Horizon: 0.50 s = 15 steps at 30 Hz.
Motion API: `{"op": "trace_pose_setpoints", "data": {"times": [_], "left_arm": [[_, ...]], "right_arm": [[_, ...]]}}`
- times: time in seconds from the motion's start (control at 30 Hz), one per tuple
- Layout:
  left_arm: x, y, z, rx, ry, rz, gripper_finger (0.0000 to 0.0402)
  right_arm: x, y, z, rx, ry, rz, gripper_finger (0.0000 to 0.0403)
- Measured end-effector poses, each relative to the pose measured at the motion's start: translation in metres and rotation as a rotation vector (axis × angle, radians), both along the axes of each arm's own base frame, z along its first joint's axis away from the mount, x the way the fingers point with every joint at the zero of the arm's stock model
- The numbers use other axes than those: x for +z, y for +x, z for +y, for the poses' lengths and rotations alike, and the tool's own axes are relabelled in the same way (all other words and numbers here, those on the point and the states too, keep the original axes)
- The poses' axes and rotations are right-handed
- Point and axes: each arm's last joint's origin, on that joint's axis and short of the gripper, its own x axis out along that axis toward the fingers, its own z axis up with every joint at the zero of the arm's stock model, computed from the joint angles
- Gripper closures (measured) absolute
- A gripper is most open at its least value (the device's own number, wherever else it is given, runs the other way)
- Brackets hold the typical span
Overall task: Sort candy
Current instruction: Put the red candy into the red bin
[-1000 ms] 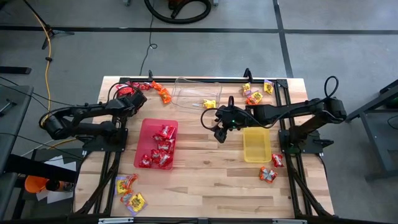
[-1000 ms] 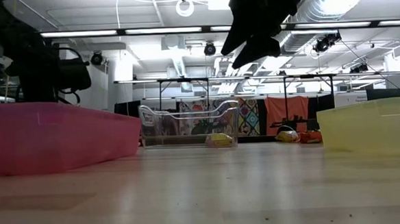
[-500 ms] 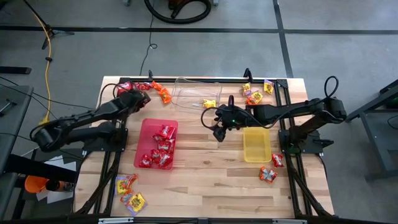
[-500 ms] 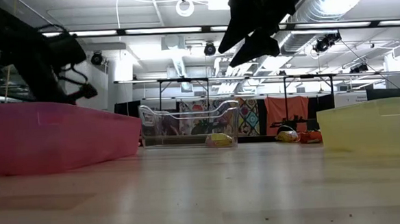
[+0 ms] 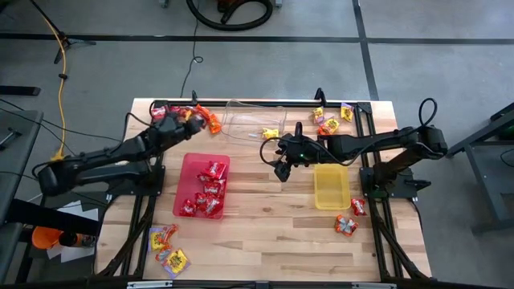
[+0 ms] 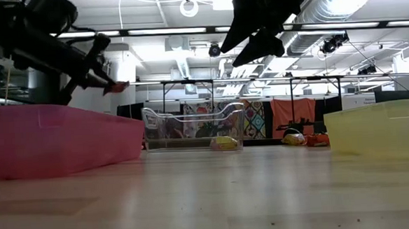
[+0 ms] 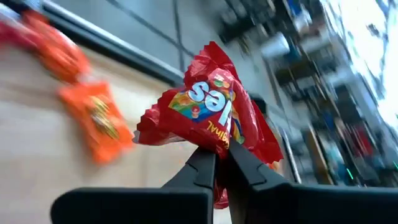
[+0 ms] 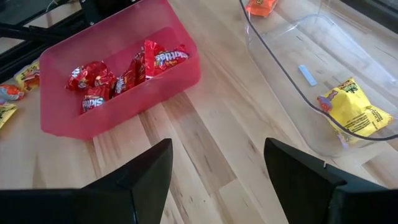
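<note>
Over on the left, the left gripper is pinching a red candy packet above the table's far-left corner. Past the red tray, the right gripper is hanging with fingers spread, holding nothing.

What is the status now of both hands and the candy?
Left hand shut on a red candy packet, lifted above far-left table corner. Right hand open, empty, hovering mid-table between red tray and yellow tray. Nothing in the way.
</note>
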Motion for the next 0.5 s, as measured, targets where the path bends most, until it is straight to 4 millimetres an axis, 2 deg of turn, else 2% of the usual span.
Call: {"op": "trace_pose_setpoints", "data": {"times": [0.27,0.5], "left_arm": [[0.040,0.019,-0.033,-0.309,0.041,0.032,0.0401],[0.068,0.018,-0.068,-0.568,-0.003,0.240,0.0401]], "right_arm": [[0.000,0.000,0.000,0.000,0.000,0.000,0.0155],[0.000,0.000,0.000,0.000,0.000,0.000,0.0155]]}}
